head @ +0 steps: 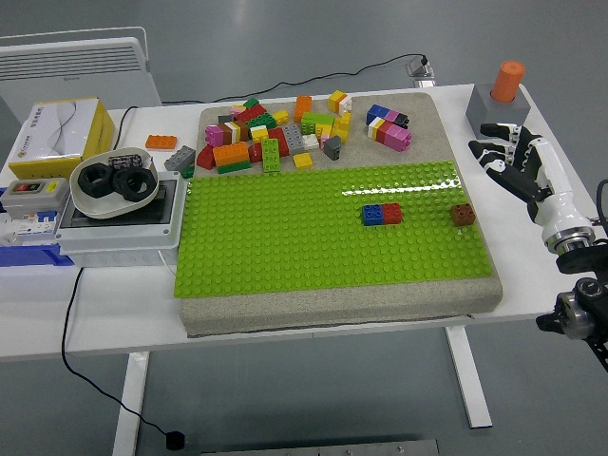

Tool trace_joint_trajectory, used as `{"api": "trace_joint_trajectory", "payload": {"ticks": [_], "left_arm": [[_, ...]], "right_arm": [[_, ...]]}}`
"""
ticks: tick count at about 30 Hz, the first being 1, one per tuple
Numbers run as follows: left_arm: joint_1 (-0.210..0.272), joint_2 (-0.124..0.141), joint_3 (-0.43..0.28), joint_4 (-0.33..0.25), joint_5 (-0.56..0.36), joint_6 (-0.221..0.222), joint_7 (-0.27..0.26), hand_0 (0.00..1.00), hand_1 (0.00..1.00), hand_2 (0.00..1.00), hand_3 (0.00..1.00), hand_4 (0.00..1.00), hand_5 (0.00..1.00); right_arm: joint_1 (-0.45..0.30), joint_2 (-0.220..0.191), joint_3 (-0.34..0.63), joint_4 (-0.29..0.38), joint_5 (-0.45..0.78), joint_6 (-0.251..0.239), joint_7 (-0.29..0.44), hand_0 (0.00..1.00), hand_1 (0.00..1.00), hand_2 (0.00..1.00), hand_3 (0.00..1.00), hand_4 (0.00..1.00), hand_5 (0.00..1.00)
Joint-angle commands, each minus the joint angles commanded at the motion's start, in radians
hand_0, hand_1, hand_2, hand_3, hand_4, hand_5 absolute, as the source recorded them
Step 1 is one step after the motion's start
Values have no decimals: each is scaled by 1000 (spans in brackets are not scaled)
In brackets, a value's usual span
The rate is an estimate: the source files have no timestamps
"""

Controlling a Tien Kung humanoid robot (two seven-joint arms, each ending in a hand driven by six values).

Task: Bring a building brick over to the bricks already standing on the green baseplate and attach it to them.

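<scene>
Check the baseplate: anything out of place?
One thing: a brown brick sits alone near the green baseplate's right edge, apart from the joined blue and red bricks. The right hand is off the mat, empty.

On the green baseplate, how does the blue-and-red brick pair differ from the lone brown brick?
The blue-and-red brick pair is two bricks joined side by side, blue left and red right; the brown brick is a single piece. The pair sits toward the middle of the green baseplate; the brown brick stands near its right edge, closer to the right robot hand. Both stand on the studs, touched by nothing.
</scene>
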Motion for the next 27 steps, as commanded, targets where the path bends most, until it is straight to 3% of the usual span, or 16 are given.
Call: {"api": "trace_joint_trajectory", "payload": {"ticks": [8, 16, 27], "left_arm": [[16, 0, -1, 0, 31, -11, 10, 771, 770, 806, 841, 926, 832], [18, 7, 53, 0, 0, -16, 12, 776, 787, 803, 838, 903, 795], [30, 5, 65, 0, -39, -12, 14, 776, 781, 815, 831, 900, 774]], "right_arm": [[-39, 13, 9, -18, 154, 0, 19, 690, 666, 663, 665, 815, 305], [-45, 29, 10, -29, 161, -12, 10, 686, 660, 647, 673, 825, 282], [-41, 29, -13, -36, 184, -19, -3, 684, 658, 642, 670, 825, 274]]}}
